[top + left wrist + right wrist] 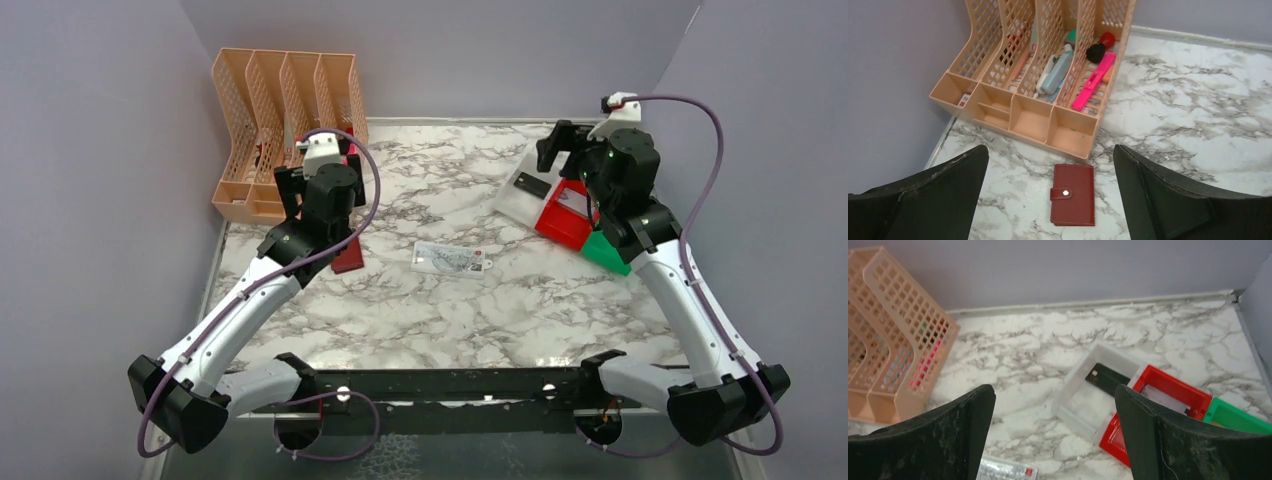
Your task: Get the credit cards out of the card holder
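The card holder (1073,195) lies shut on the marble table (1198,100), its snap tab fastened, just near of the peach desk organiser (1038,65) on the left side. In the left wrist view it lies below and between the widely spread fingers (923,200) of the left gripper (1049,165), which touch nothing. From the top camera the left arm (250,290) hides most of it, so only a maroon corner (348,258) shows. The organiser's slots hold a pink item, a pale blue one and some dark round things, all too tangled behind the lattice to name. On the far right, the right gripper (1054,405) hangs with its fingers (1188,440) equally wide apart, and nothing lies between them. Below it a black card (1108,380) lies in the white tray (1068,400), and a pale card (1165,400) lies in the red bin (1193,392) touching the tray's right side. The green bin (1243,415) is cut off by the frame edge and partly hidden by a finger, and its contents cannot be made out. A printed tag (452,260) lies flat near the table's middle. Only its corner shows at the bottom edge of the right wrist view, and its print is too small to read.
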`<act>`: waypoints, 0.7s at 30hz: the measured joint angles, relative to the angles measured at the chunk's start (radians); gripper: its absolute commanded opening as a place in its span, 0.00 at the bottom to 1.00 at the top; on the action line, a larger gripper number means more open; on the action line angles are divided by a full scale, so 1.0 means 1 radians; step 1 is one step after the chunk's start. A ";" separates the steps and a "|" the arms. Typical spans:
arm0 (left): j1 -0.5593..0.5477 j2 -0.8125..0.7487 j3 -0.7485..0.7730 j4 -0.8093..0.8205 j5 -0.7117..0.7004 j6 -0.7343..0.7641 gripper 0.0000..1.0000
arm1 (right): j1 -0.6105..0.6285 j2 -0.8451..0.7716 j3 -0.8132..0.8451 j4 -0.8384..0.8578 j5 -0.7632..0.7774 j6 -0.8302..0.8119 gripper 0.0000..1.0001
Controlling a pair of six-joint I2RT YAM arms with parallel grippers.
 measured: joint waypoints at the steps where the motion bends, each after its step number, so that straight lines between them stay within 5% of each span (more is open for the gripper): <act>1: 0.019 -0.013 -0.026 0.010 0.011 -0.003 0.99 | -0.003 -0.010 -0.029 -0.001 -0.021 0.002 0.96; 13: 0.214 -0.296 -0.327 0.055 0.280 -0.034 0.99 | -0.009 -0.097 -0.422 0.025 -0.422 0.096 0.99; 21: 0.286 -0.394 -0.424 0.056 0.528 -0.032 0.99 | 0.245 -0.002 -0.503 0.029 -0.509 0.157 0.98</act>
